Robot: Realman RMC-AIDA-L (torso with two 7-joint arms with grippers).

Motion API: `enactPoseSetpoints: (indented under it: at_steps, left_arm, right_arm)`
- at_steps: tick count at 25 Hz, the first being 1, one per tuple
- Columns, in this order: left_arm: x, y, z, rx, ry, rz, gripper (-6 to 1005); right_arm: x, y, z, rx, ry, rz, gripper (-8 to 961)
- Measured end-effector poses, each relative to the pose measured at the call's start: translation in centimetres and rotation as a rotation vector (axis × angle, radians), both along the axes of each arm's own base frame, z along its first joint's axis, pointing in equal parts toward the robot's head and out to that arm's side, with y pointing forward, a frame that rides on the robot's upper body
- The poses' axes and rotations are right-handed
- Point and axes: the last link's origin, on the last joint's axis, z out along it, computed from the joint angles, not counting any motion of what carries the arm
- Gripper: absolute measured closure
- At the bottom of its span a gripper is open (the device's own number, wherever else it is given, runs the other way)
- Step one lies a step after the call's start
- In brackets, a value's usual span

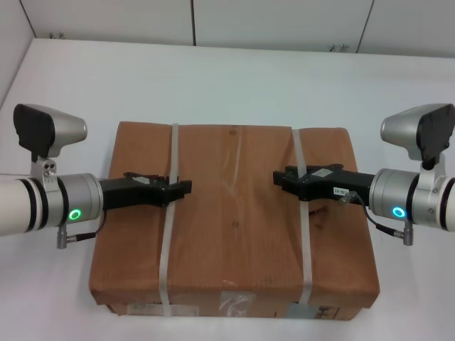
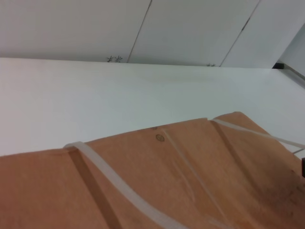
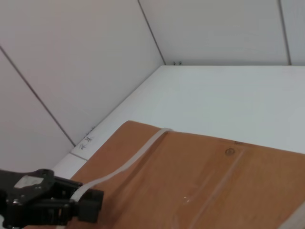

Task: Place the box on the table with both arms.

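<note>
The brown cardboard box (image 1: 234, 234) appears level in the middle of the white table (image 1: 213, 78), with labels on its near side. Two whitish straps cross it. My left gripper (image 1: 183, 190) reaches in from the left, and its black fingers are opening at the left strap (image 1: 168, 241). In the right wrist view this strap (image 3: 138, 155) rises off the box top (image 3: 214, 191) toward the left gripper (image 3: 90, 206). My right gripper (image 1: 279, 179) reaches in from the right and is opening at the right strap (image 1: 304, 249). I cannot tell if the box rests on the table.
White wall panels (image 1: 284, 21) stand along the table's far edge, and a wall (image 1: 8, 50) runs along its left side. Bare tabletop (image 2: 95, 105) stretches beyond the box on the far side.
</note>
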Motion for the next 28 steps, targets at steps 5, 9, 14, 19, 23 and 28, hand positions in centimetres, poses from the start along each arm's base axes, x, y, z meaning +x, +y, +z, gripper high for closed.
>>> enactPoseSetpoints:
  at_steps: [5,9,14,19,23,28]
  left_arm:
    - [-0.1,-0.1,0.0,-0.003,0.002,0.001,637]
    - [-0.1,-0.1,0.0,-0.004,0.005,-0.004,502]
    - [-0.2,-0.1,0.1,-0.003,0.008,-0.004,365]
    - [-0.3,-0.1,0.2,-0.001,0.01,-0.003,249]
    - [-0.4,-0.2,0.3,0.0,0.007,-0.002,181]
    - [-0.4,-0.2,0.4,0.003,0.006,0.001,171]
  right_arm:
    - [0.3,0.0,0.2,0.013,0.006,-0.017,540]
    - [0.7,-0.3,0.3,0.02,0.012,-0.033,425]
    - [0.8,-0.3,0.3,0.02,0.018,-0.035,315]
    - [0.8,-0.4,0.3,0.02,0.018,-0.035,193]
    - [0.8,-0.4,0.3,0.021,0.028,-0.043,80]
    - [1.5,-0.9,1.0,0.039,0.068,-0.062,78]
